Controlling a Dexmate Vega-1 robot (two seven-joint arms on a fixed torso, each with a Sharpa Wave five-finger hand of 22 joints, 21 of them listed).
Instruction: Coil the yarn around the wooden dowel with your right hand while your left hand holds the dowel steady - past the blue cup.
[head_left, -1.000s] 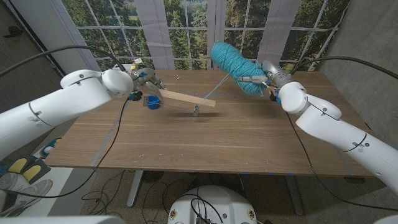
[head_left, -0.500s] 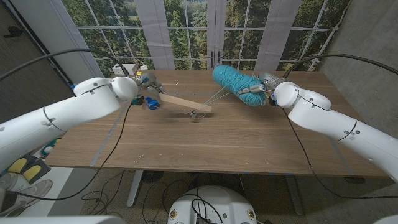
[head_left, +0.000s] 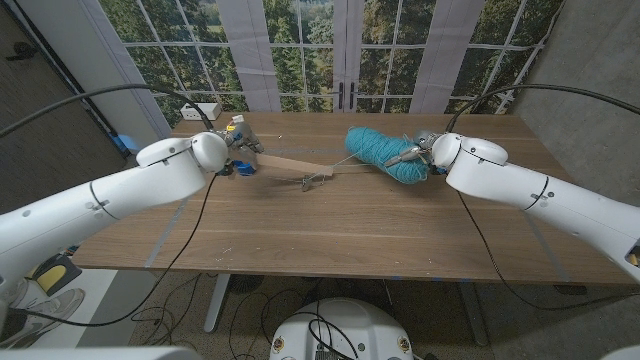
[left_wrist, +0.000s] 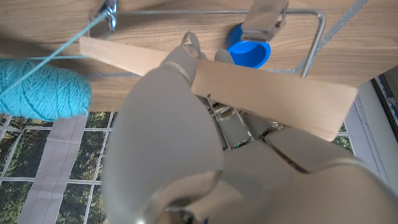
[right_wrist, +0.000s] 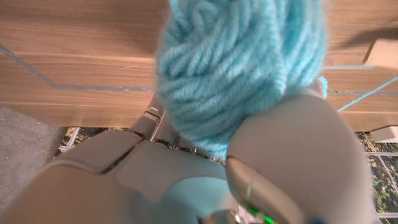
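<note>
The wooden dowel (head_left: 295, 165), a flat pale slat, is held up above the far middle of the counter (head_left: 330, 225), my left hand (head_left: 238, 140) grasping its left end beside the blue cup (head_left: 246, 166). A taut strand runs from the metal clip (head_left: 312, 181) at the slat's right end to the teal yarn (head_left: 385, 152), which my right hand (head_left: 420, 150) grips with fingers wrapped around the skein, far right of centre.
</note>
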